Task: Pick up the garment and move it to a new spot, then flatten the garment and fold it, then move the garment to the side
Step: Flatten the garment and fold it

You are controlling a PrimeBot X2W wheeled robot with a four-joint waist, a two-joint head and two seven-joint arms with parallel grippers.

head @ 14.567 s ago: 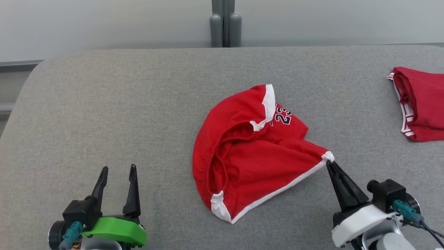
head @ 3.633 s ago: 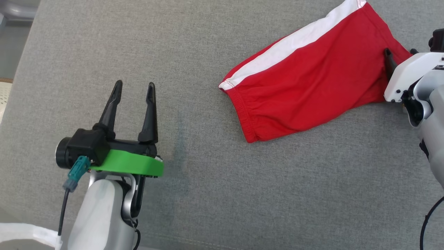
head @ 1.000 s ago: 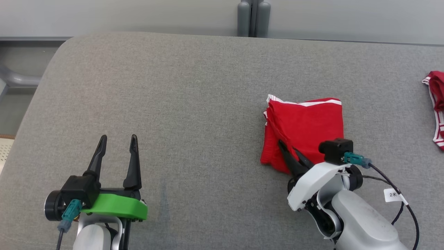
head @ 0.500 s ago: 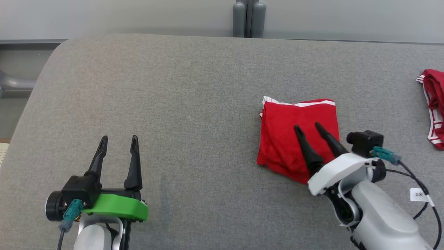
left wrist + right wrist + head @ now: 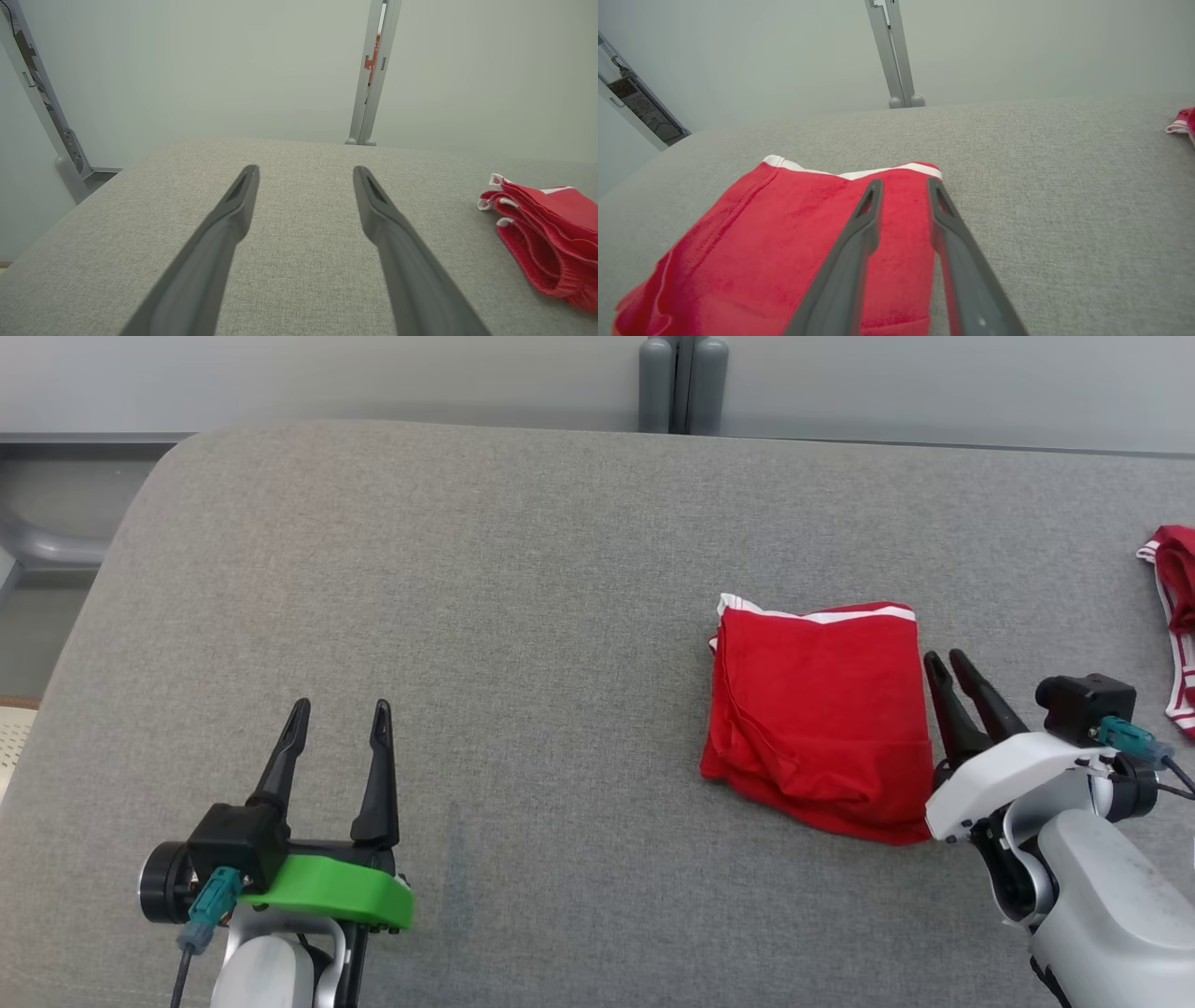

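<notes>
lying folded, one garment, left pincer released, right pincer released beside it, one cloth apart

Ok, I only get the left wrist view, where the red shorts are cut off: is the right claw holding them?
Observer: No, the right claw sits open at the right edge of the shorts, gripping nothing.
Operator: Is the fold tidy?
Observer: Roughly rectangular, with the white stripe along the far edge and the near edge a little uneven.
Operator: Anything else nearby?
Observer: A second red garment lies at the far right of the grey surface.
</notes>
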